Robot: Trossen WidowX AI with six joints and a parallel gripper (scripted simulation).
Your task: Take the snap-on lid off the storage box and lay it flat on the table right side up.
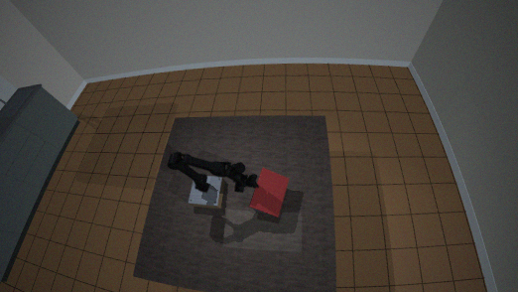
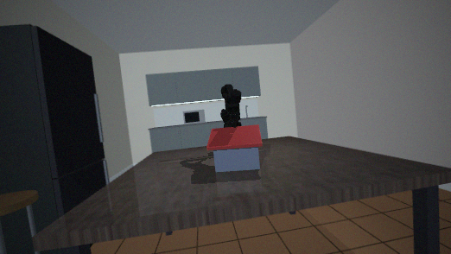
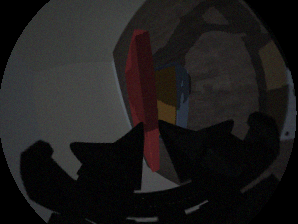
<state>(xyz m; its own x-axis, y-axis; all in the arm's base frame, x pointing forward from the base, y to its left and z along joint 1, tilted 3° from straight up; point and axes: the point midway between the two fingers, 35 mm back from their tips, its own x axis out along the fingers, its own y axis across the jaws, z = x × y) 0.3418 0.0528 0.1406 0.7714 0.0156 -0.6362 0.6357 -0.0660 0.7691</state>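
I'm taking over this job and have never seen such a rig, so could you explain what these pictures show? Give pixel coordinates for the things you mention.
The machine is one black jointed arm [image 1: 195,162] [image 2: 231,105]. The first picture looks down from above, the second across the table [image 1: 164,248] [image 2: 151,207], and the third from the arm's wrist, past its dark jaws. A blue-grey box [image 2: 237,160] [image 3: 183,112] stands on the table. Its red lid [image 1: 270,194] [image 2: 237,137] [image 3: 142,80] is pinched at one edge between the jaws and sits tilted above the box.

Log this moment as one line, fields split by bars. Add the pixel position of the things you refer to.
gripper [image 1: 256,182] [image 3: 150,123]: shut on red lid [image 1: 270,193] [image 2: 235,137] [image 3: 141,80] | lid: tilted, above blue box [image 2: 237,160] [image 3: 183,95] | lay-down: pending
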